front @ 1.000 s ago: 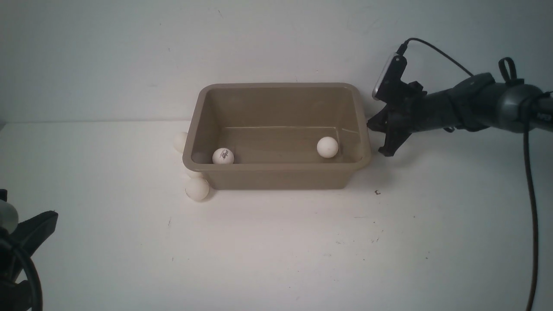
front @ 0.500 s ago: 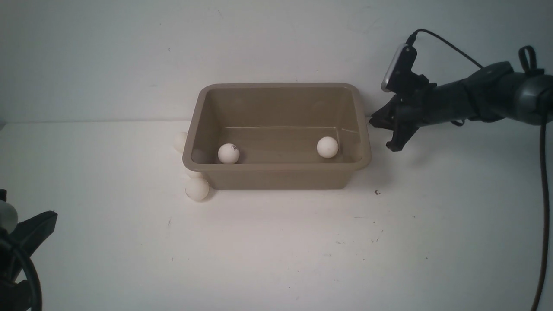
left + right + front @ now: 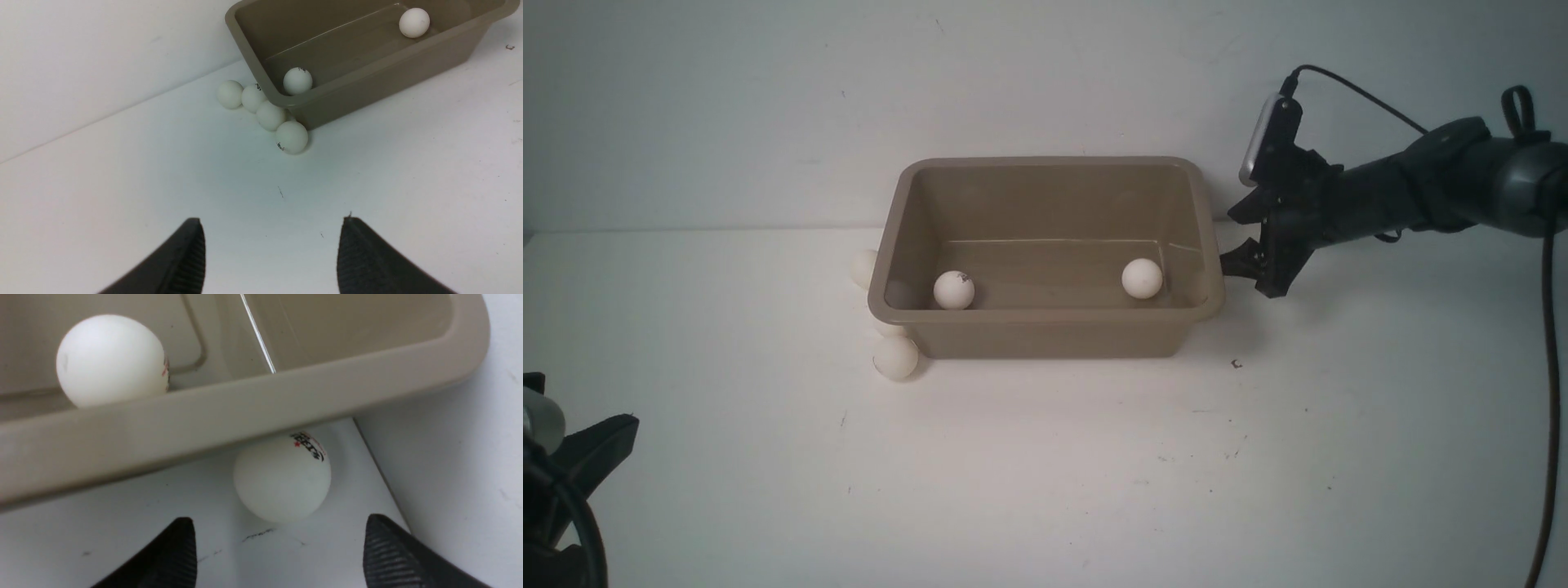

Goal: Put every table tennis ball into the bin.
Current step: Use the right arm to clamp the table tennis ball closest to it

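The taupe bin (image 3: 1045, 314) holds two table tennis balls (image 3: 953, 290) (image 3: 1142, 278). Several more balls lie in a row on the table against its left end (image 3: 230, 94) (image 3: 252, 98) (image 3: 270, 115) (image 3: 291, 137). One ball with a printed logo (image 3: 282, 479) sits on the table, tucked partly under the bin's right rim (image 3: 245, 404). My right gripper (image 3: 280, 522) is open just short of it, with a finger on each side of its line and nothing held. Far back at the front left of the table, my left gripper (image 3: 271, 222) is open and empty.
A white wall stands close behind the bin and next to the right-end ball. The right arm's cable (image 3: 1543, 392) hangs down at the far right. Small dark marks dot the white table (image 3: 1236, 364).
My right gripper has opened; it stayed at the bin's right end. The left ball inside the bin rolled slightly right. The left arm barely moved.
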Available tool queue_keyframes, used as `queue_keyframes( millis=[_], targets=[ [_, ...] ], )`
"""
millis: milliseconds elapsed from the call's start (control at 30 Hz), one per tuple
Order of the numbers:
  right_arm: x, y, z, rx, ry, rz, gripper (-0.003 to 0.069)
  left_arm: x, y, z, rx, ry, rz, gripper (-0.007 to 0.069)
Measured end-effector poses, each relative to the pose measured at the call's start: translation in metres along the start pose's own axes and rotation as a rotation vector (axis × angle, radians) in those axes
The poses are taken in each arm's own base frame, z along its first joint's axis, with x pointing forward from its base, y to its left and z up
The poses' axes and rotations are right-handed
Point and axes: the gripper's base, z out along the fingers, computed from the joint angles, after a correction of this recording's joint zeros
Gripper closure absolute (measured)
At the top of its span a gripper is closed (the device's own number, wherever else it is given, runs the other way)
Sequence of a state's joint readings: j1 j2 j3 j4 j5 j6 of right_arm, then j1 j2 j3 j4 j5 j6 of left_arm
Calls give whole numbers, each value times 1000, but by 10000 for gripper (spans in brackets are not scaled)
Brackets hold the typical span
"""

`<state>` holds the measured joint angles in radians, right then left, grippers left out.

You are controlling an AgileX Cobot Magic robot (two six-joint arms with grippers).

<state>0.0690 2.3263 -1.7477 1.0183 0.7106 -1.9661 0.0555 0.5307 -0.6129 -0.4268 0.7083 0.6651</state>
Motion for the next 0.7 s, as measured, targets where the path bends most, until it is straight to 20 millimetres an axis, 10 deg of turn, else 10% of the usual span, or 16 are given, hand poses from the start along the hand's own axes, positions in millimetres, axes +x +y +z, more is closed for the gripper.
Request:
queue_keyframes(
  millis=[700],
  targets=[
    [-6, 7, 8, -28, -64, 6, 156, 0, 0, 0, 3, 3, 0, 230]
  ],
)
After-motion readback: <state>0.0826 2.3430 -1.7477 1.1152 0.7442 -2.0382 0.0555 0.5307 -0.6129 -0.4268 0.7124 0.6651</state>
